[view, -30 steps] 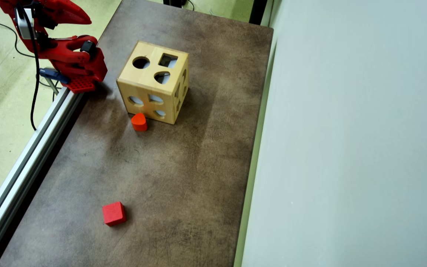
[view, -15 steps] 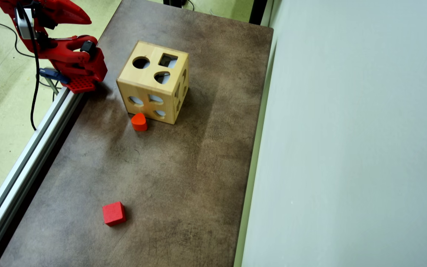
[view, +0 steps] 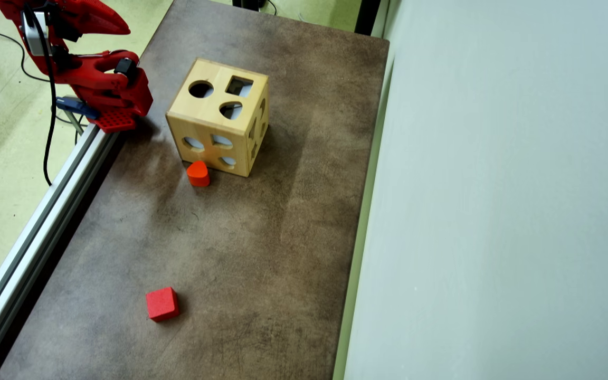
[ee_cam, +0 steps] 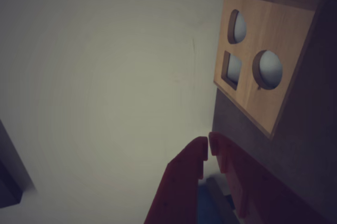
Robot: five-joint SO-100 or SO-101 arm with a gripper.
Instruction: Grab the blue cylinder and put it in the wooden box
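The wooden box [view: 198, 113] stands at the far middle of the brown table, with a round, a square and a rounded hole in its top. The wrist view shows one holed face of the wooden box [ee_cam: 279, 29] at the upper right. The blue cylinder is out of view in both frames. My red gripper [view: 124, 27] is folded back at the top left of the overhead view, well left of the box and above the table's edge. In the wrist view the gripper [ee_cam: 209, 145] is shut, fingertips touching with nothing between them.
An orange-red rounded block [view: 198, 173] lies right in front of the box. A red cube [view: 162, 304] sits near the table's front. An aluminium rail [view: 35, 232] runs along the left edge, with a blue clamp [view: 74, 105] by the arm's base. A pale wall [view: 494, 211] bounds the right side.
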